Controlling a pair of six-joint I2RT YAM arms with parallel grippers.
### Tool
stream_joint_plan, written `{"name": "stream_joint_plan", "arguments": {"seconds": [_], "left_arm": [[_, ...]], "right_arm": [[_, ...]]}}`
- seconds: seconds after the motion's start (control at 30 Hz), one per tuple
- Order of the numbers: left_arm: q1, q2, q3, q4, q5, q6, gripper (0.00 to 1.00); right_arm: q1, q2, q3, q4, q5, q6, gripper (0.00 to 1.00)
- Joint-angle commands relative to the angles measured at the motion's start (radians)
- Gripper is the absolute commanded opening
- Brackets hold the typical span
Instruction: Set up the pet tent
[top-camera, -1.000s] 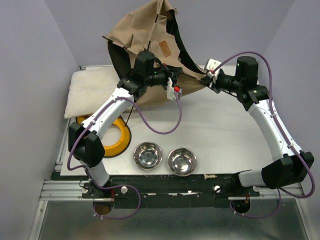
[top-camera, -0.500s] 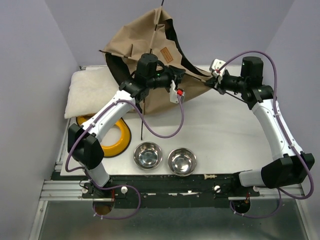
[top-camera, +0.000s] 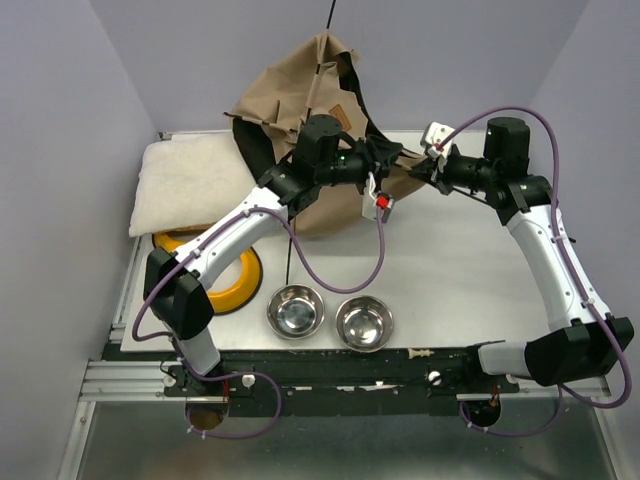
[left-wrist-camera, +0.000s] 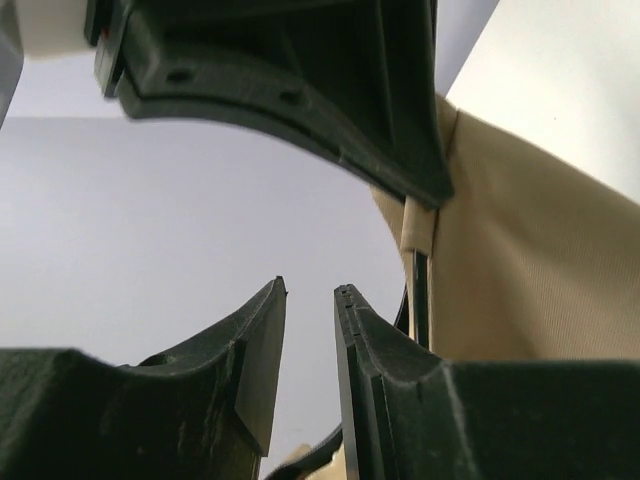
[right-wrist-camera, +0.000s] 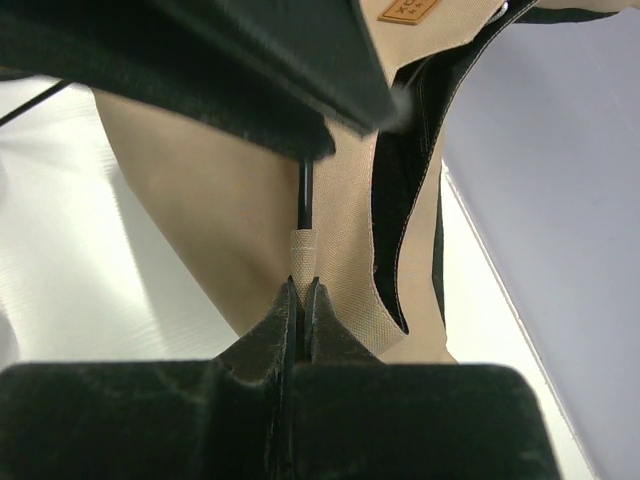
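The tan pet tent (top-camera: 300, 100) slumps half collapsed at the back of the table, with black trim and a brown label patch (top-camera: 337, 113). One thin black pole (top-camera: 290, 250) hangs down in front of it, and another pokes up at the top. My right gripper (right-wrist-camera: 302, 285) is shut on the tent's woven corner sleeve (right-wrist-camera: 303, 250), where a black pole (right-wrist-camera: 303, 190) enters it. My left gripper (left-wrist-camera: 310, 292) is open just left of the tent fabric (left-wrist-camera: 530, 250), with nothing between its fingers. In the top view the left gripper (top-camera: 388, 158) and right gripper (top-camera: 413, 173) nearly meet at the tent's right corner.
A cream fluffy cushion (top-camera: 190, 180) lies at the back left. A yellow ring (top-camera: 238, 272) sits partly under the left arm. Two steel bowls (top-camera: 296, 310) (top-camera: 364, 322) stand near the front edge. Purple walls close in behind and on both sides.
The left gripper has opened and its arm has swung right toward the right gripper. The tent has shifted right with it. The right gripper has shut on the corner sleeve.
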Motion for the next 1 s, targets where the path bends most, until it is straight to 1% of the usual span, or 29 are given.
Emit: {"name": "stream_joint_plan", "arguments": {"seconds": [0.0, 0.07, 0.13, 0.2, 0.3, 0.43, 0.53, 0.63, 0.77, 0.8, 0.83, 0.9, 0.97], "left_arm": [[-0.031, 0.034, 0.038, 0.001, -0.021, 0.038, 0.42], [-0.028, 0.028, 0.059, -0.015, -0.043, -0.044, 0.44], [-0.013, 0.001, 0.058, -0.065, -0.025, -0.085, 0.45], [-0.002, -0.036, 0.024, -0.11, -0.012, -0.088, 0.47], [0.0, -0.071, -0.021, -0.136, -0.018, -0.089, 0.5], [0.0, -0.05, 0.045, -0.211, -0.021, -0.118, 0.53], [-0.002, -0.013, 0.093, -0.246, -0.04, -0.111, 0.52], [0.001, 0.025, 0.15, -0.3, -0.037, -0.103, 0.47], [0.0, 0.039, 0.168, -0.337, -0.015, -0.094, 0.43], [-0.002, 0.035, 0.165, -0.334, -0.012, -0.092, 0.44], [-0.004, 0.024, 0.159, -0.319, -0.008, -0.098, 0.48], [-0.01, -0.005, 0.136, -0.264, 0.011, -0.16, 0.55], [-0.019, -0.034, 0.121, -0.248, 0.04, -0.196, 0.6]], "right_arm": [[0.009, -0.028, 0.008, 0.006, -0.051, 0.015, 0.01], [0.009, -0.034, 0.005, 0.009, -0.044, 0.012, 0.01], [0.008, -0.048, 0.004, 0.018, -0.045, 0.021, 0.01], [0.009, -0.063, -0.007, 0.027, -0.065, 0.024, 0.01], [0.011, -0.084, -0.022, 0.035, -0.082, 0.027, 0.01], [0.011, -0.086, -0.013, 0.028, -0.09, 0.032, 0.01], [0.012, -0.094, -0.009, 0.018, -0.104, 0.03, 0.01], [0.012, -0.095, -0.007, 0.009, -0.1, 0.019, 0.01], [0.017, -0.103, -0.001, 0.005, -0.099, 0.022, 0.01], [0.017, -0.103, 0.001, 0.005, -0.099, 0.024, 0.01], [0.018, -0.107, 0.002, 0.006, -0.099, 0.026, 0.01], [0.021, -0.112, 0.004, 0.006, -0.093, 0.029, 0.01], [0.024, -0.115, 0.005, 0.009, -0.094, 0.036, 0.01]]}}
